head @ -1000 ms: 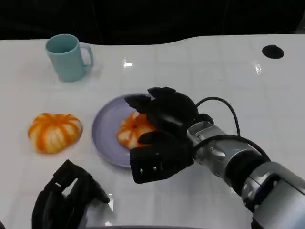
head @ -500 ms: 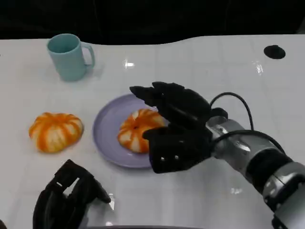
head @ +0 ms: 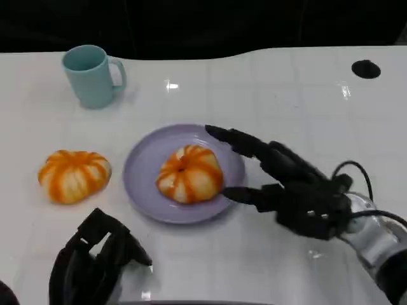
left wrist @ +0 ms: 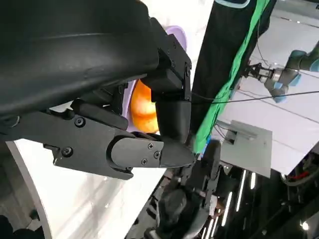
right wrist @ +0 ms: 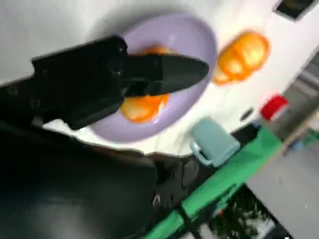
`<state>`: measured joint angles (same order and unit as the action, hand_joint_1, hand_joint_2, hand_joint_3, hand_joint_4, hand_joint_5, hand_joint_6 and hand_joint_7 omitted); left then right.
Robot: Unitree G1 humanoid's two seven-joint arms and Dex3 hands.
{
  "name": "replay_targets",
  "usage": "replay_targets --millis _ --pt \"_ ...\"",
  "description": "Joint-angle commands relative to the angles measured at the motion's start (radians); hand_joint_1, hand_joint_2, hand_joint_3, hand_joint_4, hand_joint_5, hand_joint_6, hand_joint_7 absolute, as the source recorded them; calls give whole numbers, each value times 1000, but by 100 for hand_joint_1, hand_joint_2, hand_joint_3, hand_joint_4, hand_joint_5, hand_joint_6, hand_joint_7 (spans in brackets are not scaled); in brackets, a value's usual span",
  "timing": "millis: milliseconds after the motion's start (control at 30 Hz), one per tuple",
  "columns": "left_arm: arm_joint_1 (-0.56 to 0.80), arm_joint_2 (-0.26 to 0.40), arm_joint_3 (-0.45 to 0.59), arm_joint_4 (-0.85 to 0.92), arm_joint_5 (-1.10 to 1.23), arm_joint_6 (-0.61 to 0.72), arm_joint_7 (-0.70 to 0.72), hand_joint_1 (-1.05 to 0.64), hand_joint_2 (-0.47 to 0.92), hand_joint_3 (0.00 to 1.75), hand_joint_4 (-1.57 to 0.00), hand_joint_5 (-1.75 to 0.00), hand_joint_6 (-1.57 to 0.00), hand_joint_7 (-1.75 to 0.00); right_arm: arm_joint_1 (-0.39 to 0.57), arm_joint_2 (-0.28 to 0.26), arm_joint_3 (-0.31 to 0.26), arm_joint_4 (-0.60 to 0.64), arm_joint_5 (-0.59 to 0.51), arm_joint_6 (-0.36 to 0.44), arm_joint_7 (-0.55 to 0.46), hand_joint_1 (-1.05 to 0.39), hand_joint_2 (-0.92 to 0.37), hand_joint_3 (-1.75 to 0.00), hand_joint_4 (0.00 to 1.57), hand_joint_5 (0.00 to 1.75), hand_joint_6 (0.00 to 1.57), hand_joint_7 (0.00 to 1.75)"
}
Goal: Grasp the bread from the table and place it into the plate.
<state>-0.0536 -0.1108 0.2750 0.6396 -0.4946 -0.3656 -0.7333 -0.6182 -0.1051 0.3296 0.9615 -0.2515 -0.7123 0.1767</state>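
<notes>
An orange-and-white striped bread [head: 190, 173] lies on the lavender plate [head: 141, 166] in the middle of the table; it also shows in the right wrist view as bread [right wrist: 142, 107] on the plate [right wrist: 184, 40]. My right hand [head: 289, 188] hovers just right of the plate, fingers spread and holding nothing, its tips over the plate's right rim. A second striped bread [head: 74, 175] sits on the table left of the plate. My left hand [head: 95, 259] hovers at the front left with fingers curled in on nothing.
A teal mug [head: 93, 75] stands at the back left. A small black round spot [head: 364, 68] marks the table's far right. White tabletop stretches to the right and front of the plate.
My right hand has drawn back to the right. The left hand has barely shifted.
</notes>
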Motion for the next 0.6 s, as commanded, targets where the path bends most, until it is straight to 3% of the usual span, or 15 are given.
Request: replay_targets --millis 33,200,267,367,467,500,533,600 --pt "1 9 4 1 9 -10 16 -56 92 27 -63 -175 -49 -156 95 -44 -84 -91 148 -28 144 -71 -92 -46 36 16 34 10" --pt "-1 13 2 -2 16 -3 24 -56 92 26 -63 -175 -49 -156 202 -76 -158 -159 282 -50 283 -63 -92 -47 56 31 52 15" --pt "0 16 1 -9 19 9 36 -56 92 25 -63 -175 -50 -155 242 -78 -188 -181 345 -36 346 -61 -92 -43 53 61 62 16" --pt "1 18 0 -17 19 22 43 -56 92 25 -63 -175 -51 -154 282 -76 -219 -210 403 1 413 -61 -92 -41 50 75 66 16" --pt "3 19 0 -22 17 25 41 -55 92 25 -63 -175 -52 -152 334 -68 -253 -257 475 76 473 -59 -92 -41 43 101 71 28" --pt "4 20 0 -20 18 20 39 -55 92 25 -63 -175 -52 -152 361 -59 -267 -287 512 134 484 -57 -92 -40 40 113 67 45" --pt "4 20 0 -19 19 17 38 -56 92 26 -63 -175 -52 -152 382 -52 -279 -313 538 180 493 -56 -92 -42 40 127 56 80" --pt "7 21 0 -21 19 16 37 -56 92 26 -63 -175 -52 -152 426 -38 -301 -364 576 260 488 -57 -92 -41 42 137 49 106"
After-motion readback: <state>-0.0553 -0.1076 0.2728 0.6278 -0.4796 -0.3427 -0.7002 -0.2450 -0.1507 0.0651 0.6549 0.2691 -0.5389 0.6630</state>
